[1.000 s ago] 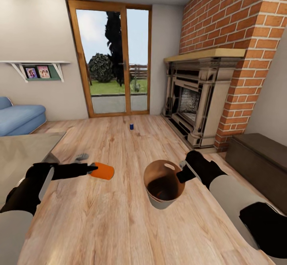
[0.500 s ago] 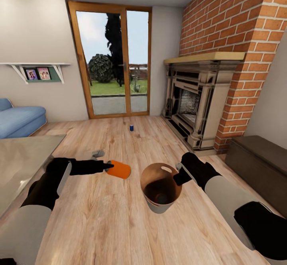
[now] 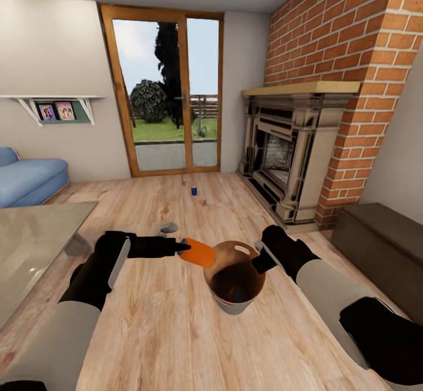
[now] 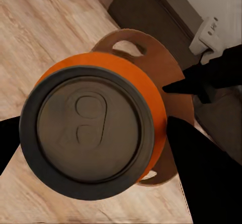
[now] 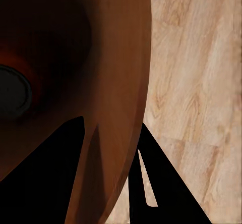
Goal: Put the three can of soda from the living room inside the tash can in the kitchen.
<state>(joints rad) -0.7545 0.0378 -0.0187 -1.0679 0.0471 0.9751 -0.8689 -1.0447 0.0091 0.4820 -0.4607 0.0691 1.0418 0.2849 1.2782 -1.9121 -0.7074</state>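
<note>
The bin (image 3: 235, 278) hangs above the plank floor (image 3: 158, 332), held by its rim on the fireplace side: the right gripper (image 3: 259, 260) is clamped there, one finger inside the copper wall and one outside, as the right wrist view confirms (image 5: 108, 183). A dark can end (image 5: 12, 95) lies at the bottom of the bin.

The left gripper (image 3: 183, 247) is closed on the orange can (image 3: 198, 253), which lies on its side — its far end meets or overlaps the bin's rim on the side away from the fireplace; contact cannot be judged from the head view. In the left wrist view the can's top (image 4: 91, 133) faces the camera with the bin's mouth (image 4: 166, 67) directly behind it, black fingers (image 4: 201, 173) at each flank.

The blue can (image 3: 193, 190) stands upright on the floor well beyond the bin, toward the glass door (image 3: 167, 91), with bare planks all round it.

Clearances from the bin: open floor toward the door; the fireplace (image 3: 294, 150) and the dark bench (image 3: 382, 235) stand apart on the right arm's side; a grey table (image 3: 35, 238) edges in on the left arm's side.
</note>
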